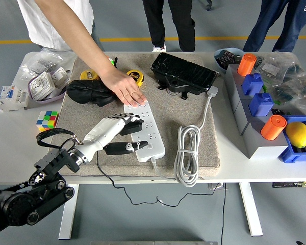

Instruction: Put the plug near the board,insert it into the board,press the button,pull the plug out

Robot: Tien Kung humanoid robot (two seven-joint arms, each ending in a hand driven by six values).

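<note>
A white power strip (152,141) lies on the grey mat (194,115), running from the middle toward the near edge. My left hand (132,133) reaches in from the lower left and is curled around a black plug (132,125) at the strip's left side, thumb lying along the strip's edge. I cannot tell whether the plug's pins sit in a socket. The plug's thin black cable (112,182) trails off the table's front. A person's hand (126,90) presses flat on the strip's far end.
The strip's coiled white cord (187,153) lies right of it. A black box (183,74), a black pouch (89,92) and a yellow tape measure (135,76) sit behind. A colour cube (47,119) is at the left; grey bins with orange cylinders (273,126) and a lemon (297,133) stand right.
</note>
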